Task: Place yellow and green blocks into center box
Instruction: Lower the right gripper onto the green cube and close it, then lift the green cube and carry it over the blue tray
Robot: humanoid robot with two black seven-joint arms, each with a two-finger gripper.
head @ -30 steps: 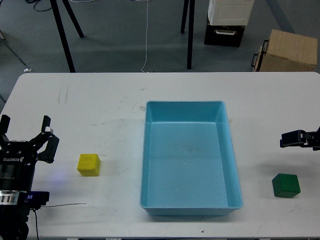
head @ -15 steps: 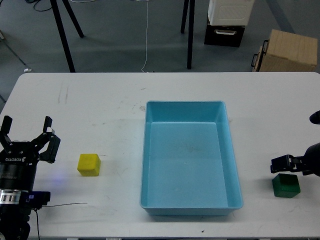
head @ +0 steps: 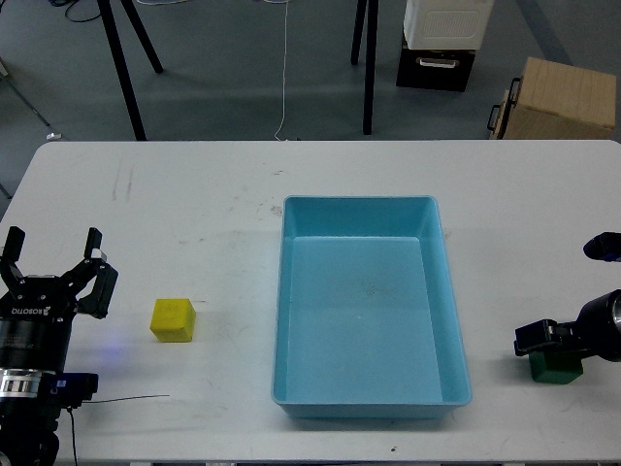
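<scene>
**Hovering over the green block, yellow block untouched**

Sitting low at the right edge of the white table (head: 194,194), the right gripper (head: 543,338) overlaps the green block (head: 556,369), covering its top so that only the lower part of the block shows. Its dark fingers point left toward the box, but they merge into 1 shape from this angle, so I cannot tell whether they are spread, closed or clamped on the block.

On the left side, the left gripper (head: 53,267) stands with its 2 fingers clearly spread apart and nothing between them. It is near the table's left edge, with the yellow block (head: 173,319) lying just to its right on the tabletop, apart from the fingers.

Between the 2 blocks, the blue box (head: 451,291) sits in the middle of the table with its long side running away from the camera. Neither block is inside it; the yellow block is well to its left and the green block is well to its right, near the table's right edge.

Beyond the table's far edge, black stand legs (head: 121,68), a white bin (head: 446,21) and a wooden cabinet (head: 568,97) rest on the grey floor.
</scene>
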